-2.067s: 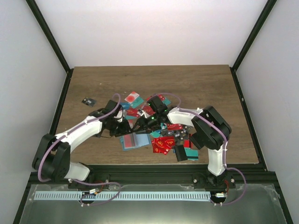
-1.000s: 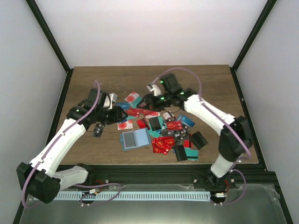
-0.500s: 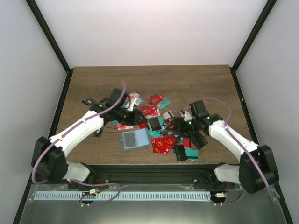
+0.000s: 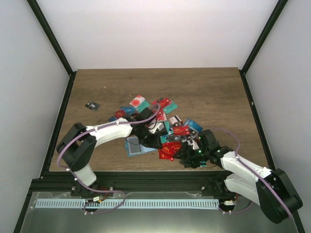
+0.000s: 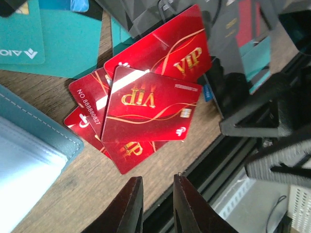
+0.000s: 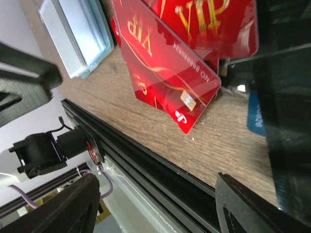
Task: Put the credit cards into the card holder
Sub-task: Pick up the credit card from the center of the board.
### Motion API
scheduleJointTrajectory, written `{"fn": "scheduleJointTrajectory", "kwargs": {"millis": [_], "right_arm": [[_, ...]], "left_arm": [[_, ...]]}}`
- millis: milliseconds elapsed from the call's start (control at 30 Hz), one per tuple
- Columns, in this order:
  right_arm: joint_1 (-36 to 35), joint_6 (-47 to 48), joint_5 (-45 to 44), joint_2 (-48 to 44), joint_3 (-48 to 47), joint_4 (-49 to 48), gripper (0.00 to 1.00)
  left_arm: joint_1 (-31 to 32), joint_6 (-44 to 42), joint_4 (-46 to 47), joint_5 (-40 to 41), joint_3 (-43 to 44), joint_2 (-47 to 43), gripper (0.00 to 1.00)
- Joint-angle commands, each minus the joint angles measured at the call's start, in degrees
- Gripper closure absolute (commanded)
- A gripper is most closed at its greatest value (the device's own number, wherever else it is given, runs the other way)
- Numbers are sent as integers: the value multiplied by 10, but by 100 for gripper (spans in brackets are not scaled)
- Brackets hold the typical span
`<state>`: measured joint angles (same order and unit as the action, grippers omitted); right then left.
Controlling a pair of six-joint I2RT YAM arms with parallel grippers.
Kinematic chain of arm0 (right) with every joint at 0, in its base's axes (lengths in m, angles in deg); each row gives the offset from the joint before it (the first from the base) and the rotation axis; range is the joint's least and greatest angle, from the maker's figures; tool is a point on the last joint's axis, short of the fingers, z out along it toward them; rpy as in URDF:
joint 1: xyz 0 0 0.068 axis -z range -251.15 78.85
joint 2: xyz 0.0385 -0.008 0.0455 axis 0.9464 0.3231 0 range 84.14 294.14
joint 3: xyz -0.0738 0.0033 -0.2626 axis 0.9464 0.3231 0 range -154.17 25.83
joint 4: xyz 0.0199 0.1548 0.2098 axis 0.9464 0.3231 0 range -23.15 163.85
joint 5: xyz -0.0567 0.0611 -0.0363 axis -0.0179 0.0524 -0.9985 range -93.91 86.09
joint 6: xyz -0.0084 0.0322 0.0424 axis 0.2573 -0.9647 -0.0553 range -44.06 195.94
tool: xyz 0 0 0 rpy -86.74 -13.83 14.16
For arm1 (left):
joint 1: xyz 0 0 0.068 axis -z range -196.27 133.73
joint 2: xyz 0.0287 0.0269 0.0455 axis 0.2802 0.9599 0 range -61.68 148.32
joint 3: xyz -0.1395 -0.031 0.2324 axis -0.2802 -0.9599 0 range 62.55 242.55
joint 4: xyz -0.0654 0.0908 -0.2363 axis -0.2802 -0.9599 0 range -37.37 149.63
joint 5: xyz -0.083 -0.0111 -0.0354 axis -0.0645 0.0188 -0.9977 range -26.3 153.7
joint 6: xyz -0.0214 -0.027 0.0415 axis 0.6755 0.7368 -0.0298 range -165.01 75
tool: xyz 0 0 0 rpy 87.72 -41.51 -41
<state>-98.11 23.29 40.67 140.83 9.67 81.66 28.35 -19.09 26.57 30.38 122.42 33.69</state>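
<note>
The card holder [image 4: 136,145], a teal-blue bifold, lies open on the wood; it also shows in the left wrist view as card holder [image 5: 29,145] and in the right wrist view as card holder [image 6: 77,34]. Right of it lies a fan of red VIP credit cards [image 4: 168,149] [image 5: 150,102] [image 6: 170,68]. More credit cards [image 4: 163,108] are scattered behind. My left gripper [image 4: 155,142] [image 5: 156,196] hovers between holder and red cards, its jaws a narrow gap apart and empty. My right gripper [image 4: 184,155] [image 6: 155,204] sits low beside the red cards, open wide and empty.
Black blocky cases [image 4: 208,144] lie among the cards on the right. A small dark item [image 4: 91,105] sits alone at the far left. The table's black front rail [image 4: 146,173] runs just below both grippers.
Both arms have swung from over the card holder to the right and slightly toward the front edge, by the red cards. The left jaws have narrowed. The right jaws have widened a lot.
</note>
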Motion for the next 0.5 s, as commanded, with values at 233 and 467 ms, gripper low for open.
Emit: {"fn": "scheduleJointTrajectory", "kwargs": {"millis": [233,467], "right_arm": [[-63,-142,-62,-1,69,-188,35],[-63,-174,-94,6,94,-227,37]], "left_arm": [[11,-14,28,34,22,86,82],[10,-18,31,41,44,109,82]]}}
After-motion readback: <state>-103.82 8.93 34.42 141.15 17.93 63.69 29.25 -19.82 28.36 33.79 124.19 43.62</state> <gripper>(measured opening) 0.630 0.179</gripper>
